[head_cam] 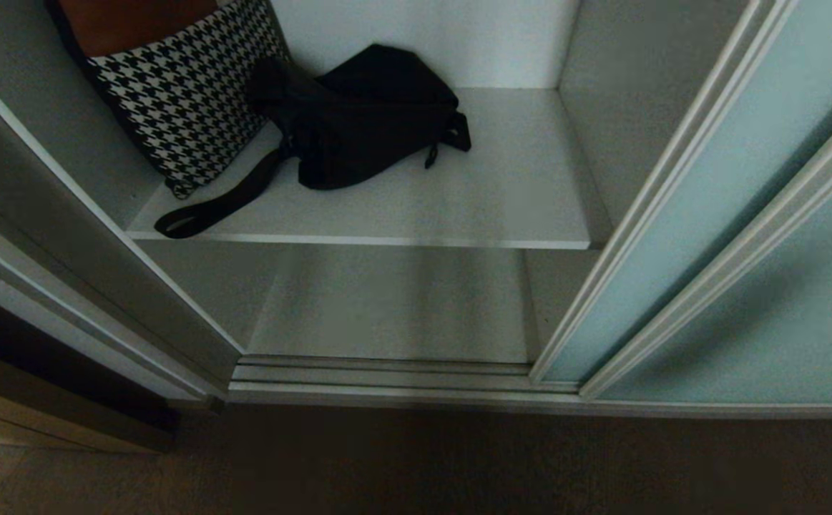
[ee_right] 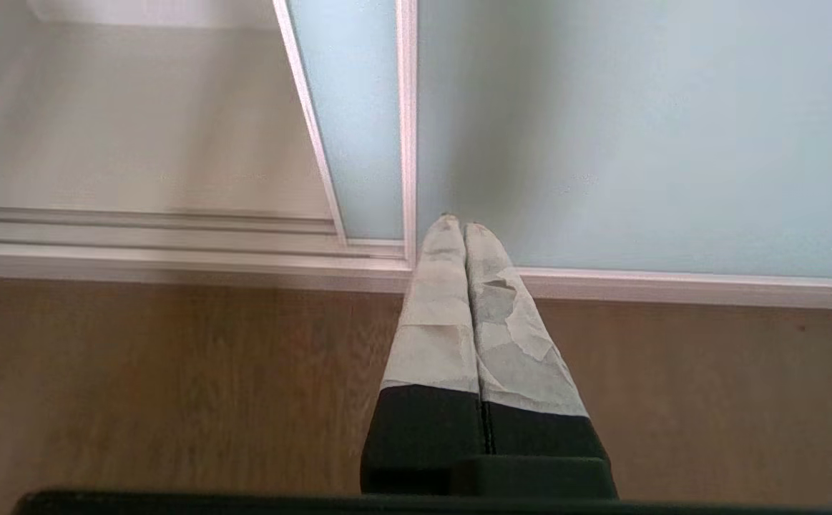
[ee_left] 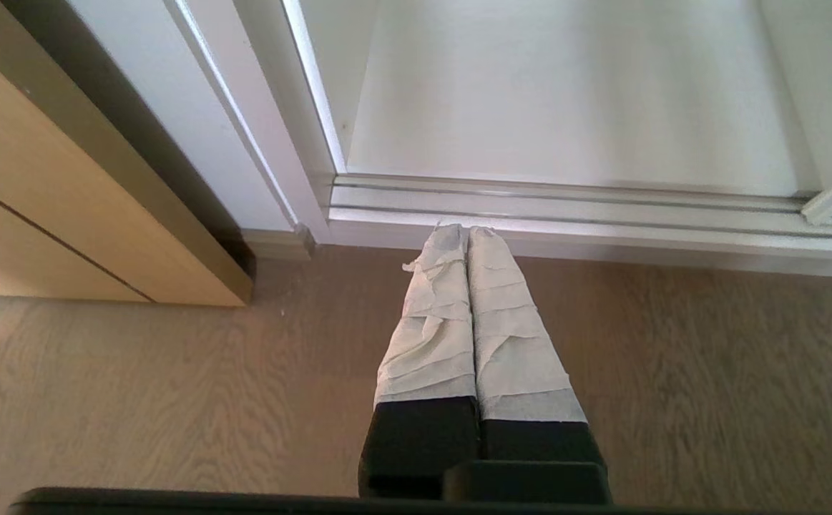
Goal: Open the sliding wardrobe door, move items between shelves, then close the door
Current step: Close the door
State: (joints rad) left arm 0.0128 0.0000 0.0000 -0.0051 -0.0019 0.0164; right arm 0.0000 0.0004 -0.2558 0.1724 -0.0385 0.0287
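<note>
We find the sliding wardrobe door pushed well over to the right, stacked behind its twin panel, which is why the bay stands open and the shelves can be reached. Our right gripper hangs low over the wooden floor, its taped fingers pressed together on nothing, tips pointing at the foot of the door frame just ahead; from there we judge it well placed to rise toward either the bay or the door edge. Up and to the left of that gripper, the upper shelf carries the black bag, slumped with its broad strap trailing to the front edge, so the strap looks the easiest part to catch. A houndstooth cushion leans against the side wall beside the bag. The lower shelf lies below it. Our left gripper is likewise closed and holding nothing, parked above the floor just short of the floor track.
</note>
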